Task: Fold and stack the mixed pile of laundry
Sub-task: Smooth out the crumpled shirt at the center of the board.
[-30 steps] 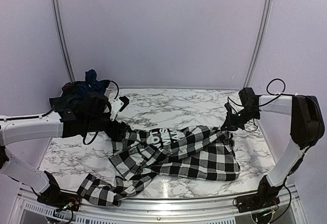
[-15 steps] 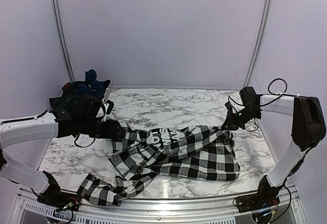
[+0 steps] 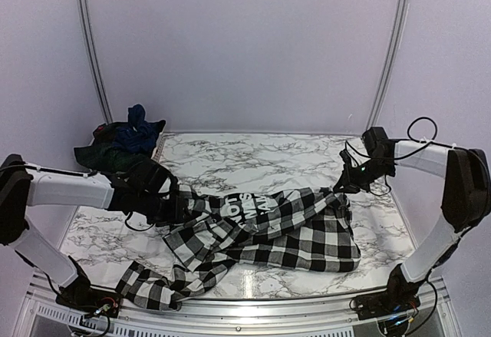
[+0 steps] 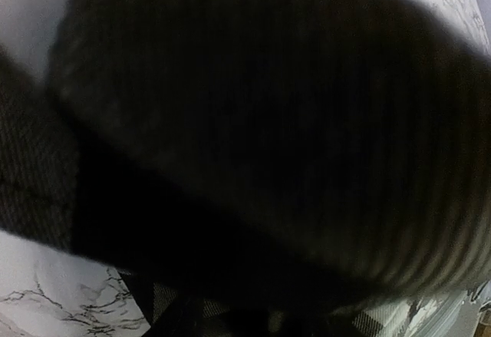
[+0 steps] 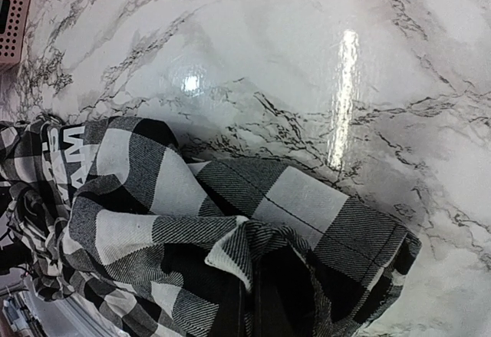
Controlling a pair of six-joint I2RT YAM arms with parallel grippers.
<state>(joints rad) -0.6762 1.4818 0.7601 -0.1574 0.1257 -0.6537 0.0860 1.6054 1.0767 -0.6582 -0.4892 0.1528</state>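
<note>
The black-and-white check shirt (image 3: 276, 229) lies crumpled across the middle of the marble table (image 3: 261, 156), with one sleeve (image 3: 149, 287) reaching the front edge. My left gripper (image 3: 182, 203) is down at the shirt's left upper edge. Dark cloth fills the left wrist view, with a strip of check cloth (image 4: 399, 318) at the bottom, so its jaws are hidden. My right gripper (image 3: 347, 186) is shut on the shirt's right upper corner, and the bunched check cloth (image 5: 153, 199) is pinched between its fingers (image 5: 261, 306). The navy T-shirt (image 3: 140, 118) and the green plaid garment (image 3: 103, 151) are heaped at the back left.
White walls and two upright metal rails enclose the table at the back. A metal rail (image 3: 253, 306) runs along the front edge. A pink perforated object (image 5: 11, 18) shows in the top left corner of the right wrist view.
My left arm has swung down from beside the back-left heap to the check shirt's left edge. My right arm has barely moved and keeps its hold.
</note>
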